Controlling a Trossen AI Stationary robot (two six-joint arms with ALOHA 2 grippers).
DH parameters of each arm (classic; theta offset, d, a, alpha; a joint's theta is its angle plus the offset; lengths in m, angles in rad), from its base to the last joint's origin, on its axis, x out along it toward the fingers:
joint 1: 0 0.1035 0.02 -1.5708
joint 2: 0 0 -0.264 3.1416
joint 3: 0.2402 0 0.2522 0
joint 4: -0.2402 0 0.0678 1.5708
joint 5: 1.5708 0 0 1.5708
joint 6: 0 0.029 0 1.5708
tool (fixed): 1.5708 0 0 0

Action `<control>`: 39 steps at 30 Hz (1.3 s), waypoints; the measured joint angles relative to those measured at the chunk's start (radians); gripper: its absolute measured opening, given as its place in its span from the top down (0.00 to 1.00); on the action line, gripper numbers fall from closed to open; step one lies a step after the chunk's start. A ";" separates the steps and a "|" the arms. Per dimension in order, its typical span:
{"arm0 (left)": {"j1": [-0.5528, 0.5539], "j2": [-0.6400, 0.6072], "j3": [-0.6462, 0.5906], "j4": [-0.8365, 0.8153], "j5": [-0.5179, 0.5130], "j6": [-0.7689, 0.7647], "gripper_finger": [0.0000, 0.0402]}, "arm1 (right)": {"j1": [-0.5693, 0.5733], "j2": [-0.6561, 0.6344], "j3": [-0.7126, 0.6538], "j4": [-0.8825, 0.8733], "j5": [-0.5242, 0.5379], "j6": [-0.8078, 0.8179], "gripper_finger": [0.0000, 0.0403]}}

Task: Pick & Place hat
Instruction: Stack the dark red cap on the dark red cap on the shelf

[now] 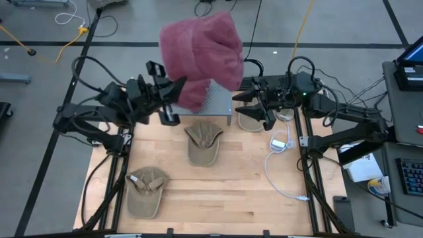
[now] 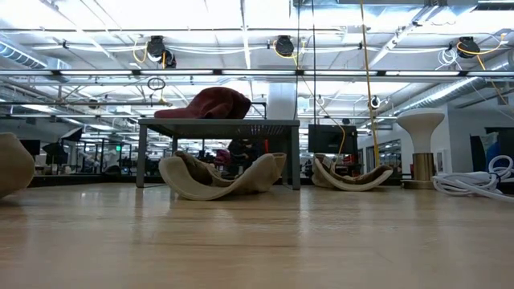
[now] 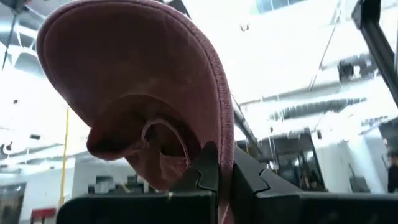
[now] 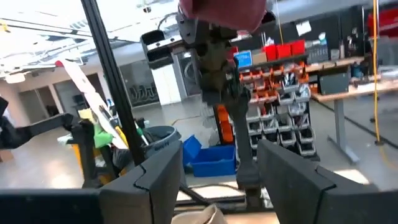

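My left pincer (image 1: 177, 89) is black, clamped on a dusty maroon hat (image 1: 201, 49). My right pincer (image 1: 246, 98) is black as well. The counter (image 1: 231, 192) is pale blond wood with a fine grain. Three khaki caps (image 1: 203, 142) lie on it, beside a white cable (image 1: 277, 165).

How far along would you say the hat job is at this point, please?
Picked up: the left gripper is shut on the maroon hat, held high above the small metal stand. Not placed yet. Three tan caps lie on the wooden table, one beside the open right gripper, which waits.
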 joint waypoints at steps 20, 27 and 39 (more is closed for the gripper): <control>0.099 0.188 0.000 0.178 0.185 -0.221 0.98 | 0.000 0.062 0.000 0.290 0.053 -0.176 0.50; 0.099 0.216 0.000 0.179 0.183 -0.253 0.98 | 0.000 0.065 0.000 0.350 0.050 -0.177 0.50; 0.098 0.217 0.000 0.176 0.177 -0.263 0.98 | -0.001 0.064 0.000 0.346 0.056 -0.158 0.95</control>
